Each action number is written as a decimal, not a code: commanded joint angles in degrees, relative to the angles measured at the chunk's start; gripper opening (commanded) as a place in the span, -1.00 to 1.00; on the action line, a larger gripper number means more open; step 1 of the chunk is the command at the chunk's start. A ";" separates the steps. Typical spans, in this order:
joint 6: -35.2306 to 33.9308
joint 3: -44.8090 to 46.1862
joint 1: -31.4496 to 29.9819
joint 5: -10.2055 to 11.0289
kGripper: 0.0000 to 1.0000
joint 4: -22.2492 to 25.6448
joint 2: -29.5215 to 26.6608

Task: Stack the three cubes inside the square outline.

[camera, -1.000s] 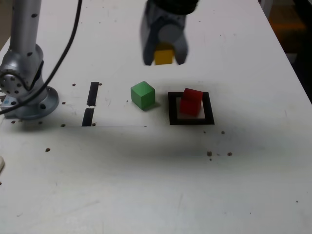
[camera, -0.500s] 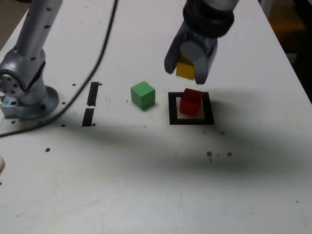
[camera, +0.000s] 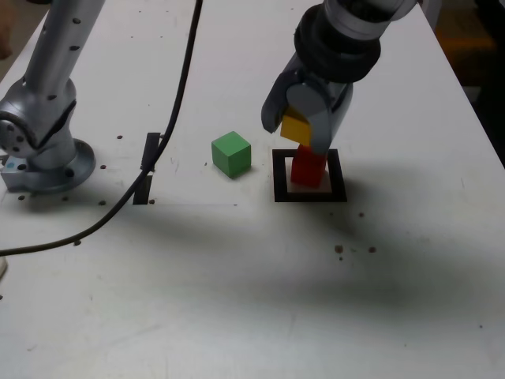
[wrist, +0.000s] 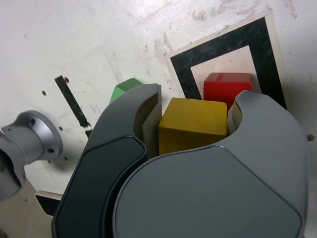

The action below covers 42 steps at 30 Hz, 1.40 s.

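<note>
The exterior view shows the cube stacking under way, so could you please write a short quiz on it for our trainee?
1. True or false: the claw is shut on the yellow cube.
2. Which cube sits inside the square outline? A) green B) red C) none
3. Fill in: the green cube rests on the table to the exterior view's ____ of the outline.

Key: 1 true. 2 B, the red cube. 3 left.
</note>
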 commanded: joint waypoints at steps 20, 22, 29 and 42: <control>-4.97 4.28 -0.02 -2.59 -0.76 -6.37 -1.60; -4.99 4.33 0.04 -2.88 -0.76 -6.74 -1.41; -4.90 4.41 0.62 -2.87 -0.76 -8.30 -0.72; -5.16 4.11 0.95 -1.74 -0.76 -6.66 -0.91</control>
